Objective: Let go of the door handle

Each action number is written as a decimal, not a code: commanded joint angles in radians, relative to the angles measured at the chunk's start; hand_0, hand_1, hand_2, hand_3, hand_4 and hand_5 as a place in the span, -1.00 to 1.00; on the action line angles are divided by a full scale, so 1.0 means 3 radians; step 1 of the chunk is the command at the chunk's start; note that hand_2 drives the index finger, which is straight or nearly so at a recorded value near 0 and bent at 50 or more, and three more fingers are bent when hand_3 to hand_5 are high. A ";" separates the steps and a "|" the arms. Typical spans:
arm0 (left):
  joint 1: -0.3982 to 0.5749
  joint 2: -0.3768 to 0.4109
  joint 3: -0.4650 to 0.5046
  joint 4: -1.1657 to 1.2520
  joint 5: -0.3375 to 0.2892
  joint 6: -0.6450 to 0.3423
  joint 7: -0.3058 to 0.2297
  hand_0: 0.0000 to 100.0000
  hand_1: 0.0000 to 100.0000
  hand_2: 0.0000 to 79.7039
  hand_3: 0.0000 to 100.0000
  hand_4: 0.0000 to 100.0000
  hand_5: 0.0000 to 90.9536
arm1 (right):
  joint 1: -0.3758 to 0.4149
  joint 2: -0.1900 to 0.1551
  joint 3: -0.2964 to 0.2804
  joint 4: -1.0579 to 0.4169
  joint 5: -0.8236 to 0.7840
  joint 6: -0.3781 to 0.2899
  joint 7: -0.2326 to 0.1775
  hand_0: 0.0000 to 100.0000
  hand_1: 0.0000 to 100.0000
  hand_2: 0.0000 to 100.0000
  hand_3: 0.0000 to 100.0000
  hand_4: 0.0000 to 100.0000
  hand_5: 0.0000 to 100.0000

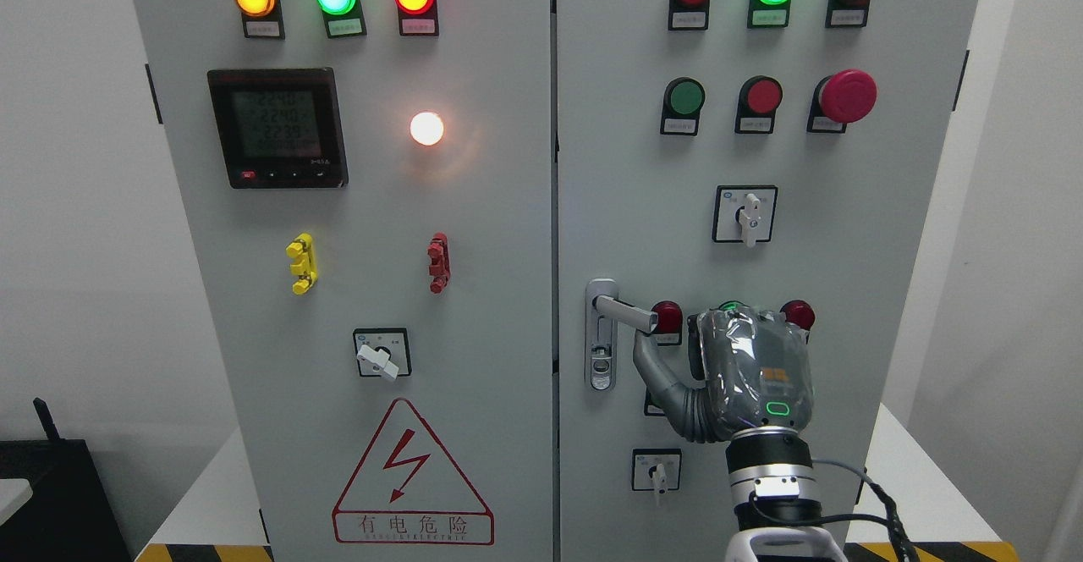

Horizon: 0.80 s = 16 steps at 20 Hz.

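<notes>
Grey metal cabinet, white walls

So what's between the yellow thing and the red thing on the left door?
Nothing: bare grey door panel lies between the yellow clip and red clip, in the head view.

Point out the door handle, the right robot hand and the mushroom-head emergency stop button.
door handle (624,309): head view, on the middle of its silver lever.
right robot hand (755,373): head view, on the back of the palm.
emergency stop button (848,96): head view, on its red cap.

The warning triangle sign on the left cabinet door reads 有电危险.
</notes>
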 commanded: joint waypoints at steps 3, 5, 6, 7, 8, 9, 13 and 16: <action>-0.0001 0.0000 0.0036 0.0056 0.0000 -0.0002 0.0003 -0.76 -0.22 -1.00 -1.00 -1.00 -1.00 | -0.0006 -0.0004 -0.0016 -0.0019 0.0000 0.0004 0.0001 -0.15 -0.84 0.99 1.00 1.00 0.96; -0.0001 0.0000 0.0036 0.0056 0.0000 -0.0002 0.0003 -0.76 -0.22 -1.00 -1.00 -1.00 -1.00 | -0.0001 -0.0004 -0.0016 -0.0019 -0.0005 0.0004 0.0001 -0.15 -0.84 0.99 1.00 1.00 0.96; -0.0001 0.0000 0.0036 0.0056 0.0000 -0.0002 0.0003 -0.76 -0.22 -1.00 -1.00 -1.00 -1.00 | 0.0010 -0.0004 -0.0016 -0.0019 -0.0005 -0.0001 0.0001 -0.15 -0.84 0.99 1.00 1.00 0.96; -0.0001 0.0000 0.0036 0.0056 0.0000 -0.0002 0.0003 -0.76 -0.22 -1.00 -1.00 -1.00 -1.00 | 0.0015 0.0001 -0.0011 -0.0024 -0.0005 -0.0001 0.0001 -0.15 -0.84 0.98 1.00 1.00 0.96; -0.0001 0.0000 0.0036 0.0056 0.0000 -0.0002 0.0003 -0.76 -0.22 -1.00 -1.00 -1.00 -1.00 | 0.0020 0.0001 -0.0006 -0.0034 -0.0005 -0.0006 0.0001 -0.15 -0.84 0.98 1.00 1.00 0.96; -0.0001 0.0000 0.0036 0.0056 0.0000 0.0003 0.0003 -0.76 -0.22 -1.00 -1.00 -1.00 -1.00 | 0.0030 0.0001 -0.0006 -0.0034 -0.0005 -0.0006 0.0001 -0.15 -0.84 0.99 1.00 1.00 0.96; -0.0001 0.0000 0.0036 0.0056 0.0000 0.0003 0.0003 -0.76 -0.22 -1.00 -1.00 -1.00 -1.00 | 0.0101 0.0001 0.0010 -0.0085 -0.0005 -0.0011 -0.0004 -0.15 -0.84 0.98 1.00 1.00 0.96; -0.0001 0.0000 0.0036 0.0056 0.0000 0.0003 0.0003 -0.76 -0.22 -1.00 -1.00 -1.00 -1.00 | 0.0229 -0.0004 0.0020 -0.0162 -0.0010 -0.0032 -0.0019 -0.15 -0.84 0.98 1.00 1.00 0.96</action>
